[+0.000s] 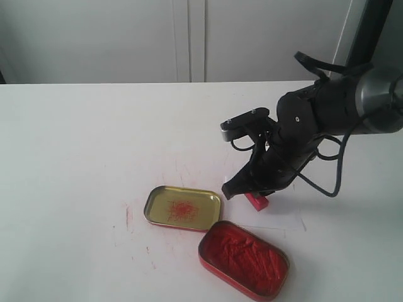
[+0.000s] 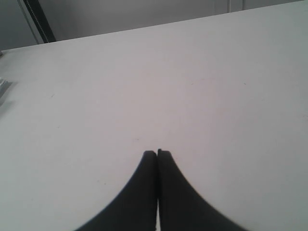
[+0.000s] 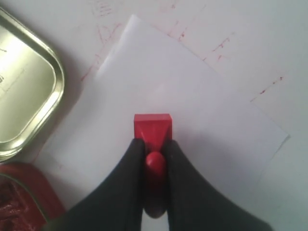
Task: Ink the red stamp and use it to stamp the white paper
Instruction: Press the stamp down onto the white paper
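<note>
The small bright red plastic block stamp (image 3: 152,126) (image 1: 257,201) is over the white paper sheet (image 3: 197,106), roughly at the sheet's middle. Its square base faces down and its narrower handle points up into the right gripper (image 3: 154,144) (image 1: 249,189). Whether the base presses on the paper or hangs just above it cannot be told. The two black fingers (image 3: 132,159) of the right gripper are clamped on the handle from either side. The rounded top of the handle shows between them.

The paper lies flat on the white bench (image 1: 75,138) (image 2: 144,72), and no mark can be seen on its uncovered part. Just beside one edge of the paper lies an open gold-coloured rounded-rectangle metal tin lid (image 1: 153,202) (image 3: 19,110), hollow side up, with a red smudge (image 1: 182,211) in its middle. Near the same side of the paper, next to the lid, sits a red rounded-rectangle tin (image 1: 210,233) (image 3: 45,204) filled with red ink paste (image 1: 245,258). Its rim is close to the lid's rim; whether they touch is unclear. Thin red smears (image 1: 128,217) (image 3: 103,33) mark the bench around the paper and beyond the lid.

Well apart from the paper, the left gripper (image 2: 157,155) hangs over a bare stretch of bench. Its dark fingers are pressed together with nothing between them.
</note>
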`<act>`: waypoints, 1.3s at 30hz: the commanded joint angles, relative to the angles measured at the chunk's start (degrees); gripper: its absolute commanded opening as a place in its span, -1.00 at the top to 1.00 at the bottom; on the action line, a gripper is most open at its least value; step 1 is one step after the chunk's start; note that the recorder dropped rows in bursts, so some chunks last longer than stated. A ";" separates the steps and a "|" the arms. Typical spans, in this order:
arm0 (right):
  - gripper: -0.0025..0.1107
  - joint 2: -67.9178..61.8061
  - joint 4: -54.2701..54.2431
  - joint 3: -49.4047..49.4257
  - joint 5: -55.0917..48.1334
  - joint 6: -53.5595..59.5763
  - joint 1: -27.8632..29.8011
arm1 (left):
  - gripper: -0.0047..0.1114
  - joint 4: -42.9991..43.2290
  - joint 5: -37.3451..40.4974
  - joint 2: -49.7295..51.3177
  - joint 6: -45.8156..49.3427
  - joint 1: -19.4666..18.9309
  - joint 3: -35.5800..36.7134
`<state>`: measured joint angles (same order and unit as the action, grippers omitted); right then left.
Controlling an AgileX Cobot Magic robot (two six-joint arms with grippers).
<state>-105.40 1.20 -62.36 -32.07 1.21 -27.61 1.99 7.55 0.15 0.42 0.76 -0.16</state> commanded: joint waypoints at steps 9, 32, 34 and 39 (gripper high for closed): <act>0.96 -7.41 0.34 -0.40 -0.39 -0.08 0.24 | 0.92 -0.19 0.02 -0.15 0.04 -0.10 0.16; 0.96 -15.43 0.34 -0.29 -4.05 -0.08 0.24 | 0.92 -0.19 0.02 -0.15 0.04 -0.10 0.16; 0.96 -15.43 0.34 -0.29 -4.05 -0.08 0.24 | 0.92 -0.19 0.02 -0.15 0.04 -0.10 0.16; 0.96 -16.11 0.34 -0.29 -4.05 0.04 0.24 | 0.92 -0.19 0.02 -0.15 0.04 -0.10 0.16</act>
<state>-112.67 1.42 -65.76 -35.25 1.21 -27.61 1.99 7.55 0.15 0.42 0.76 -0.16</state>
